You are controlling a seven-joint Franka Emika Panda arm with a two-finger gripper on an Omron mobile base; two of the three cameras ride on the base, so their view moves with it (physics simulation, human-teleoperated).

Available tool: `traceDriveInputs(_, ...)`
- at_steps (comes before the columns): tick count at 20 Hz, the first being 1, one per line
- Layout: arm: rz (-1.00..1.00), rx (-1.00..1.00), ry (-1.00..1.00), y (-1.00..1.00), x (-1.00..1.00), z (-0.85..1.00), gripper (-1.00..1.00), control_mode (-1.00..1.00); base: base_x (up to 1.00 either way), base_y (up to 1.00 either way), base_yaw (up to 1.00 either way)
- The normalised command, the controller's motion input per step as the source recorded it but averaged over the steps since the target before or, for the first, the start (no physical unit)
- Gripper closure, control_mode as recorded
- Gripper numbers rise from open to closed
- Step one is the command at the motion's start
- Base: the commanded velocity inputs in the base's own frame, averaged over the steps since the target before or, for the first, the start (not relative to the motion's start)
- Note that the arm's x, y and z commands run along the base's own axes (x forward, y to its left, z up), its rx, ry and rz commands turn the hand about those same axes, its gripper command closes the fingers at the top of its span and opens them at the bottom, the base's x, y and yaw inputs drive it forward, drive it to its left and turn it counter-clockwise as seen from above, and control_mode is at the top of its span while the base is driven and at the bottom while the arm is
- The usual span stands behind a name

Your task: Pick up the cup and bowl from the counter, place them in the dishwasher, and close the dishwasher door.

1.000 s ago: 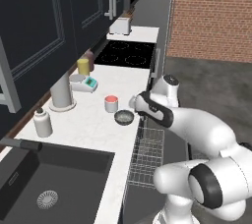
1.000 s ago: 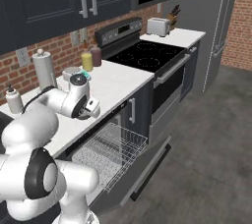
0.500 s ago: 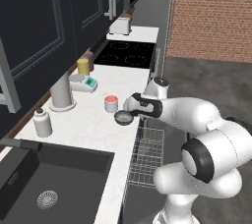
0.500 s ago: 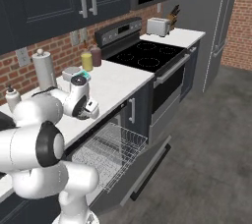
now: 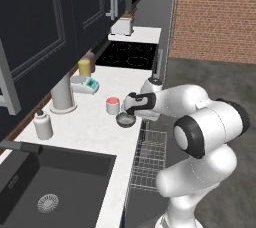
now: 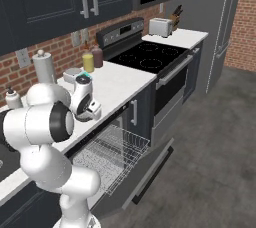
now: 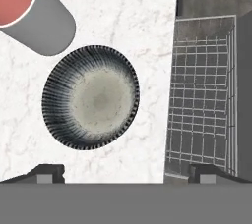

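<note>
The dark grey bowl (image 7: 91, 103) lies on the white counter (image 7: 128, 16) near its front edge, ahead of my open gripper (image 7: 128, 176) and off to the left in the hand view; the left fingertip is in line with it, the right one well to its right past the counter edge, both above it and not touching. The cup (image 7: 29, 9), grey-sided with a salmon-red inside, stands just beyond the bowl. From the left base view the gripper (image 5: 130, 114) hovers near the bowl (image 5: 125, 120), with the cup (image 5: 113, 105) to its left. Below the counter edge the dishwasher's wire rack (image 7: 204, 95) is pulled out over the lowered dishwasher door (image 6: 145, 174).
Further back on the counter are a teal-faced scale (image 5: 85, 85), a yellow jar (image 5: 84, 67), a tall grey cylinder (image 5: 62, 92) and a white bottle (image 5: 43, 125). The black sink (image 5: 55, 187) lies nearer, the cooktop (image 5: 127, 54) and toaster (image 5: 122, 26) beyond.
The hand has swung left across the counter edge and now sits near the bowl. Its jaws stay open. Cup and bowl have not moved.
</note>
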Motion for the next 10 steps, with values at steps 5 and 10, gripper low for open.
traceDriveInputs(5,0.00,0.00,0.02,0.00,0.28,-0.25,-1.00,-1.00,0.00,0.00,0.00)
traceDriveInputs(10,0.00,0.00,0.00,0.00,0.24,-0.28,-1.00,-1.00,0.00,0.00,0.00)
